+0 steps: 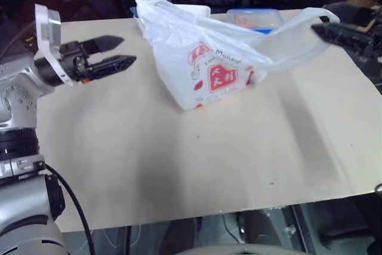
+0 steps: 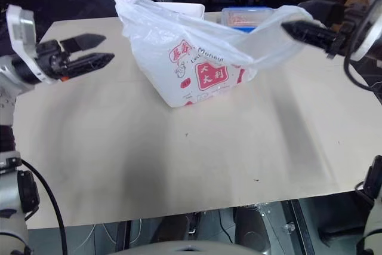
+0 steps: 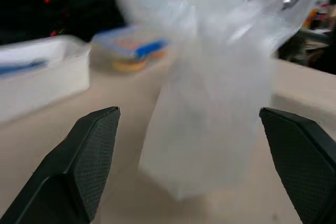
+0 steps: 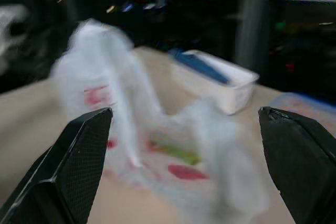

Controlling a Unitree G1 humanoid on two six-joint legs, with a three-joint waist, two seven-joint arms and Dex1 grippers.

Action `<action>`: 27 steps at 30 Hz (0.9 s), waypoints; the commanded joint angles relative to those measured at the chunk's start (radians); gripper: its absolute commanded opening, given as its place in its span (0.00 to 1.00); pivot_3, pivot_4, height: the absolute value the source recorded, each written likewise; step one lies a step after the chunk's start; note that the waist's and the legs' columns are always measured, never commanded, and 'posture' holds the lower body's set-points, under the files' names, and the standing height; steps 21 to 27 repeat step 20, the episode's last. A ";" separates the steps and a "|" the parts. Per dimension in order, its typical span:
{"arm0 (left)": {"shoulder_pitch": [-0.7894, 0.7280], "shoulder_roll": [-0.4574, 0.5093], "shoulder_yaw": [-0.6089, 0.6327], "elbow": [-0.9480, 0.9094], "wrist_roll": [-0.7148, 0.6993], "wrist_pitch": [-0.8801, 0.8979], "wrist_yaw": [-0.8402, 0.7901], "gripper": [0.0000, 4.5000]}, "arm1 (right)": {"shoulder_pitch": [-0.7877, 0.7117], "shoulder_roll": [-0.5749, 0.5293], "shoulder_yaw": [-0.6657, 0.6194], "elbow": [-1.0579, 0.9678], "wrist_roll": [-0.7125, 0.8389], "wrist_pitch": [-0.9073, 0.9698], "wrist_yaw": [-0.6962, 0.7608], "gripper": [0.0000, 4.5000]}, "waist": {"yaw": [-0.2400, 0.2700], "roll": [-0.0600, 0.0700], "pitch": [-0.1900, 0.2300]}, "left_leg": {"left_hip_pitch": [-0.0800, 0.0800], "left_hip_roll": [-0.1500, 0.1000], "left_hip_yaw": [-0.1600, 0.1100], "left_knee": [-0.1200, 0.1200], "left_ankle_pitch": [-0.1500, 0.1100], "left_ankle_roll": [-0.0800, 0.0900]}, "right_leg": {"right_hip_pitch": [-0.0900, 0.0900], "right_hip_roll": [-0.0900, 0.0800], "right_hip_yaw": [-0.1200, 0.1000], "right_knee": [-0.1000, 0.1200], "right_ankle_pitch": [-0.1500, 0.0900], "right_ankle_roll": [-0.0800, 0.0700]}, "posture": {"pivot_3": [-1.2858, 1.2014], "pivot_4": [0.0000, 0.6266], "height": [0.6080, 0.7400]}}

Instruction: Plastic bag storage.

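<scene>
large translucent white crinkly plastic bag (image 1: 203, 64) stands upper centre of frame, released between left gripper (image 1: 116, 52) and right gripper (image 2: 293, 30), both spread; likely next: regrasp to fold.

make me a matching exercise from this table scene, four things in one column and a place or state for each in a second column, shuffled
Things:
1. plastic bag
2. white tub
3. blue-lidded container
4. left gripper

Places or states:
A. open, holding nothing, apart from the bag on the robot's left
B. at the far edge of the table, behind the bag's stretched handle
C. stands in the middle of the table, red logo facing the robot
D. at the far edge, mostly hidden behind the bag's body

Pairs: 1-C, 2-D, 3-B, 4-A
</scene>
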 commanded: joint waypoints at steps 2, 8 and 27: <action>0.276 -0.017 0.140 -0.155 0.019 -0.017 0.112 0.99 | 0.239 0.019 -0.160 0.079 -0.069 -0.227 0.005 1.00 | 0.004 -0.003 -0.002 | 0.000 0.001 -0.002 0.000 0.001 -0.002 | 0.001 0.000 0.000 -0.002 0.000 0.000 | 0.52 0.24 1.00; 0.646 -0.196 0.198 -0.433 0.093 -0.138 0.308 0.99 | 0.728 0.095 -0.196 -0.204 -0.019 -0.249 0.109 1.00 | 0.012 -0.003 -0.003 | -0.003 0.000 0.003 -0.003 -0.001 0.001 | -0.004 -0.006 0.002 -0.004 0.000 0.000 | 0.52 0.24 1.00; 0.963 -0.442 0.048 -0.749 0.154 -0.286 0.434 0.99 | 1.031 0.319 0.004 -0.265 -0.255 -0.686 0.077 1.00 | 0.013 -0.003 -0.003 | 0.036 0.007 0.008 -0.001 -0.006 0.001 | 0.036 -0.001 0.006 -0.008 -0.002 0.003 | 0.52 0.24 1.00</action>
